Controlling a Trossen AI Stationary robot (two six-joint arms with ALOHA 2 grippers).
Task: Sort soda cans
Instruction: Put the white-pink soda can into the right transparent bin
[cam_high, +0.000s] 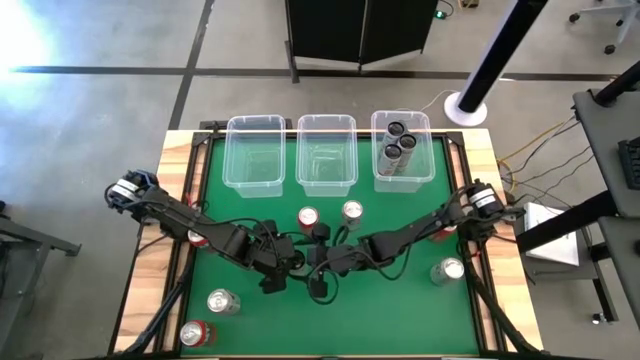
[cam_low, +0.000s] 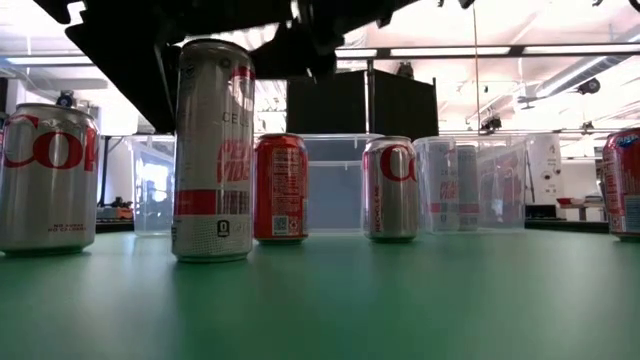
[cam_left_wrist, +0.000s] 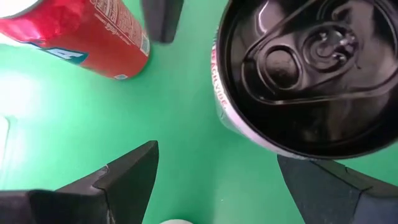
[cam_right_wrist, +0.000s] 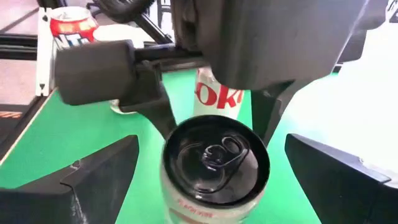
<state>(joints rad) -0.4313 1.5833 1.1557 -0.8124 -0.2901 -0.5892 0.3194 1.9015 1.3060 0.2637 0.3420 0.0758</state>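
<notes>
**Two open grippers meet over one black-topped can**

Both grippers hang at the middle of the green tabletop (cam_high: 400, 320), jaws spread and gripping nothing. The left gripper (cam_left_wrist: 217, 180) looks straight down on the black-topped can (cam_left_wrist: 311, 74), which stands off by its right finger, untouched; a red can (cam_left_wrist: 93, 37) stands nearby. The right gripper (cam_right_wrist: 211, 180) faces the same can from the other side, fingers wide apart.

Three clear bins (cam_high: 325, 150) line the far edge; the right-hand one holds three dark-topped cans (cam_high: 398, 145). Loose cans stand behind the grippers, near the right edge (cam_high: 448, 270), and by the near-left corner (cam_high: 222, 301).
</notes>
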